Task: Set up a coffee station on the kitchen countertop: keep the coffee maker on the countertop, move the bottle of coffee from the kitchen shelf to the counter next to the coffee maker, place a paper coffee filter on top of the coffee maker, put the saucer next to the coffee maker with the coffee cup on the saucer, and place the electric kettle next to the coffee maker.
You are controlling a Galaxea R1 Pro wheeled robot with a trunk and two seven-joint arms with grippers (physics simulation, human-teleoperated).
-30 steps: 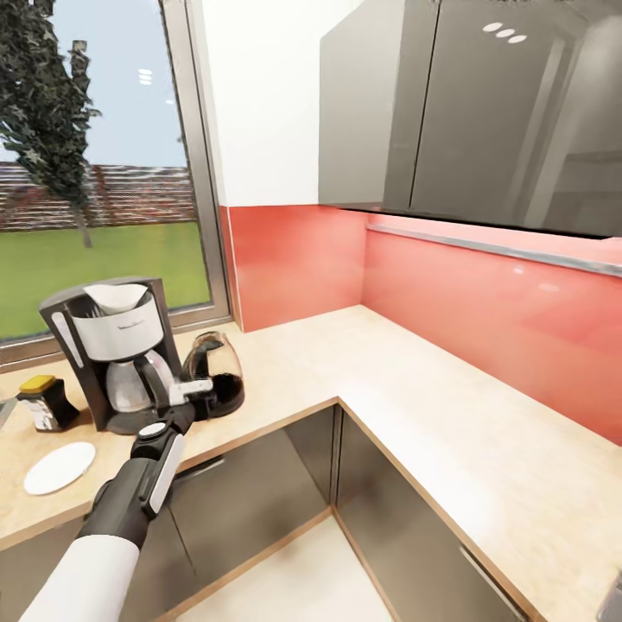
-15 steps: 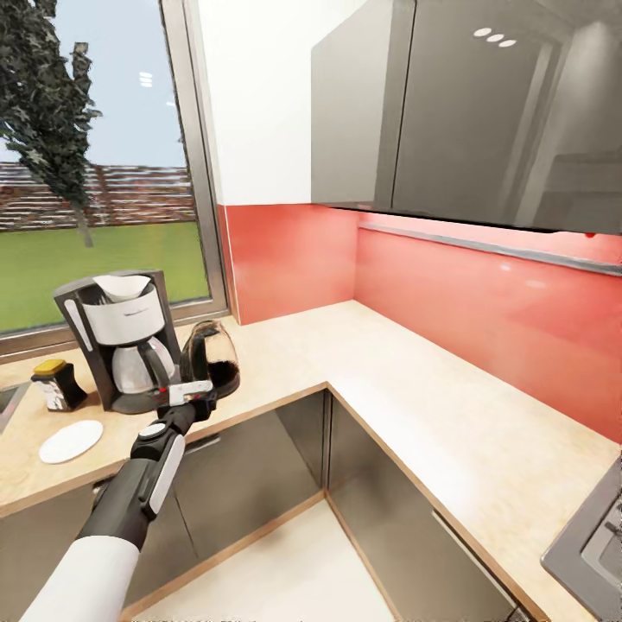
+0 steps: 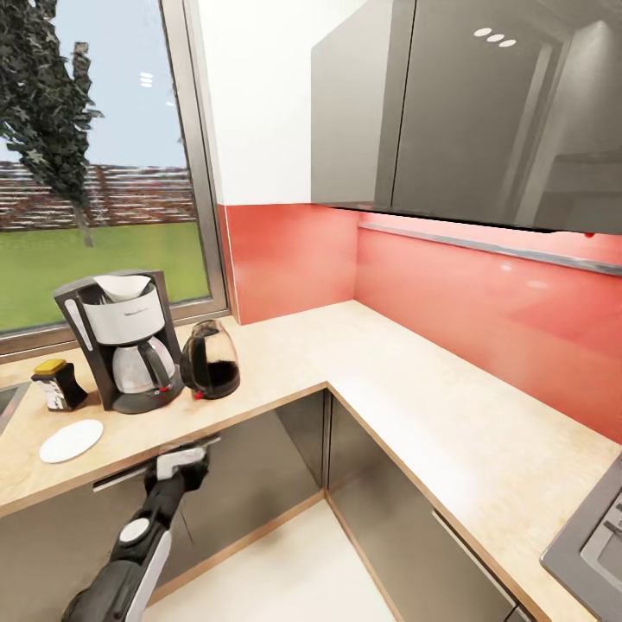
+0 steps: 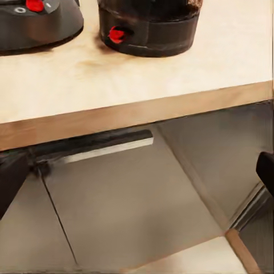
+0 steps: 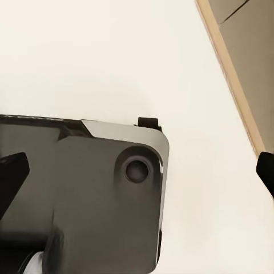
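The black coffee maker (image 3: pixel 121 345) stands on the countertop (image 3: pixel 285 363) by the window, with a white paper filter (image 3: pixel 122 286) in its top. Just to its right the dark electric kettle (image 3: pixel 210 360) stands upright; its base with a red switch (image 4: pixel 148 28) appears in the left wrist view. The yellow-capped coffee bottle (image 3: pixel 57 384) is on the coffee maker's left, and the white saucer (image 3: pixel 71 441) lies in front. My left gripper (image 3: pixel 183 458) hangs open below the counter edge, in front of the cabinet door. My right gripper (image 5: pixel 137 171) is open over the floor. The coffee cup is out of view.
The L-shaped counter runs right along the red backsplash (image 3: pixel 484 294), under grey wall cabinets (image 3: pixel 466 112). A stove corner (image 3: pixel 596 544) sits at the lower right. A cabinet handle (image 4: pixel 103 148) lies just under the counter edge. My own dark base (image 5: pixel 80 194) rests on the pale floor.
My left gripper has drawn back from beside the kettle and dropped below the counter edge. The kettle stays in place. Earlier the whole view shifted as the camera moved back.
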